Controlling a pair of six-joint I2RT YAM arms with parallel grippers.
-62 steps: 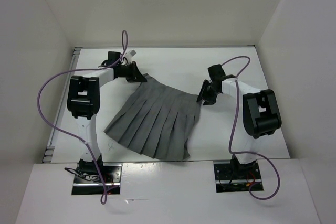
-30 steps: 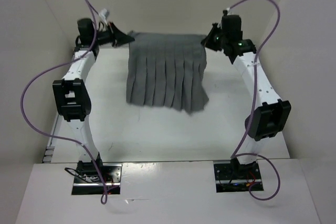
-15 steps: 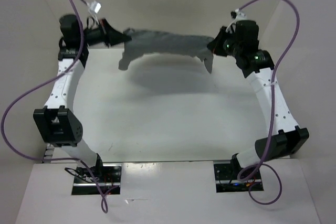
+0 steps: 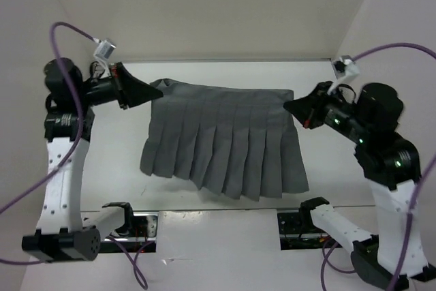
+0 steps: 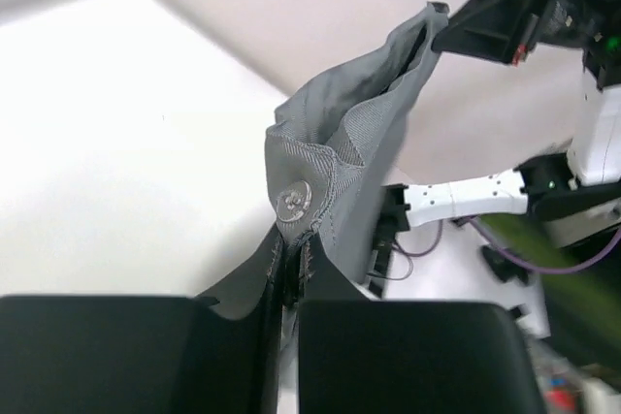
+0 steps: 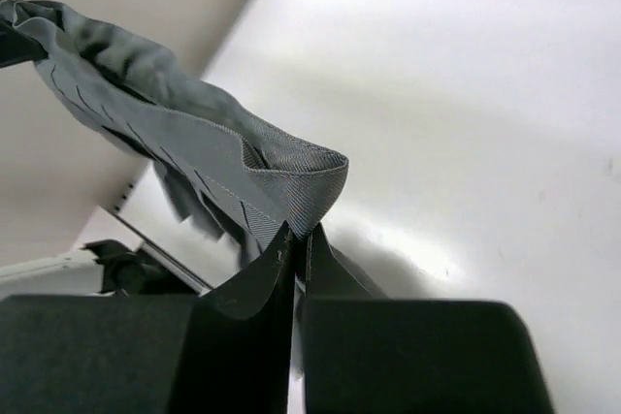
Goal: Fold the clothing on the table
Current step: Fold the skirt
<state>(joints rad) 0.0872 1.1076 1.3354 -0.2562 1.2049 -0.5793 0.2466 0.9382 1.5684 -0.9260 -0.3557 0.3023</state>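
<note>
The clothing, a grey pleated skirt, hangs spread between both arms above the white table, waistband up and hem down toward the near edge. My left gripper is shut on the waistband's left corner, beside a small metal button. My right gripper is shut on the waistband's right corner, where the band folds over my fingertips. In the left wrist view the skirt stretches away to the right gripper.
White walls close in the table at the back and both sides. Purple cables loop off each arm. The arm bases sit at the near edge under the skirt's hem.
Both arms have lifted the skirt off the table, swung it to the back and then drawn it toward the near edge; it now hangs wide and flat between them.
</note>
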